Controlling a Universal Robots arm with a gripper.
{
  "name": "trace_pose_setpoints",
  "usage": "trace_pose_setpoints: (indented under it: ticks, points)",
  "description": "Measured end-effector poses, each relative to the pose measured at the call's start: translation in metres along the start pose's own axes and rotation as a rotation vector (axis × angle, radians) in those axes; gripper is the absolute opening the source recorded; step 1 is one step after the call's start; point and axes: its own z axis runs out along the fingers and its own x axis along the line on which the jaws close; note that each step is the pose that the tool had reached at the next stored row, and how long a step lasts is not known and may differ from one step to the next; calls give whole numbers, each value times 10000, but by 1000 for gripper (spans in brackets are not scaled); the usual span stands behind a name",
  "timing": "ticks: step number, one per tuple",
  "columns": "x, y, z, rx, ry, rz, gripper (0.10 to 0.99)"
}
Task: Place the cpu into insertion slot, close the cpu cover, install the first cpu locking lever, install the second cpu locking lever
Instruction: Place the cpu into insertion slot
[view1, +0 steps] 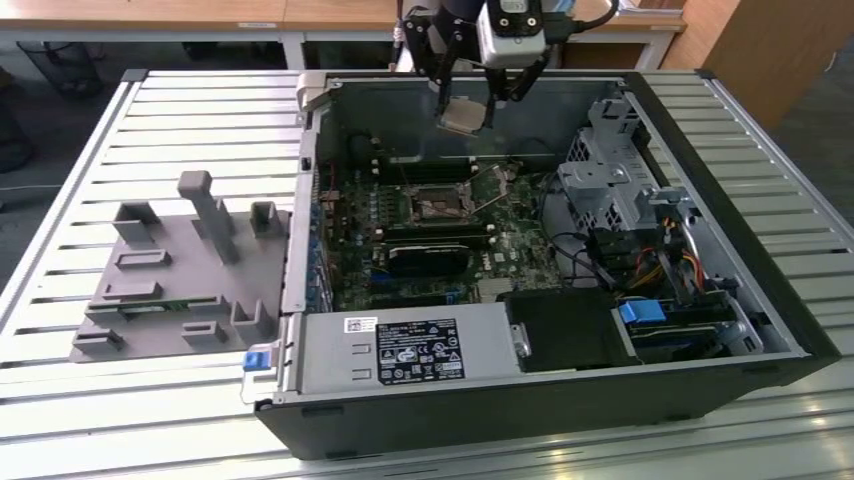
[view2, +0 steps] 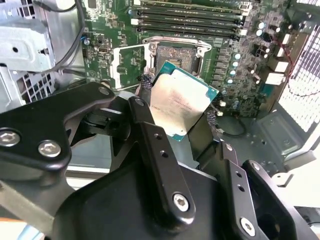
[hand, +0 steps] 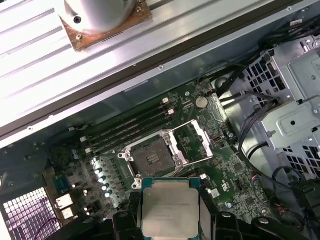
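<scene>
tool (view1: 469, 107) pinching cpu (hand: 170, 207) | cpu aloft, clear of uncovered insertion slot (hand: 152, 157)

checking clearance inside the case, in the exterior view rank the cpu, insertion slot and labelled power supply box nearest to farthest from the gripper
1. cpu: held in the gripper, above the board.
2. insertion slot: on the board beneath it.
3. power supply box: at the case's near edge.

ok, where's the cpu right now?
The cpu hangs in the fingers of the gripper, over the open case near the top of the exterior view; in the first wrist view it is apart from the insertion slot, unseated.
</scene>
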Motion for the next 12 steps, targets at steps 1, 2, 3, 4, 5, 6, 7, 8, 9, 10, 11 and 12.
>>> trace_pose_setpoints:
  ticks: [1, 2, 3, 4, 5, 6, 7, 8, 9, 10, 11, 12]
  points:
    - [0, 0, 1, -2, -8, 95, 541]
    - [0, 0, 1, -4, -16, 179, 541]
    - [0, 0, 1, -5, -23, 264, 541]
    - [0, 1, 2, -7, -30, 352, 541]
    - [1, 1, 2, -9, -38, 442, 541]
    - [1, 1, 3, -11, -46, 533, 541]
    - [1, 1, 4, -13, -54, 625, 541]
    - [1, 2, 4, -15, -62, 718, 541]
    - [1, 2, 5, -16, -71, 816, 541]
    - [1, 2, 6, -18, -78, 904, 541]
    - [1, 2, 6, -19, -86, 991, 541]
    - [2, 2, 6, -21, -93, 1077, 541]
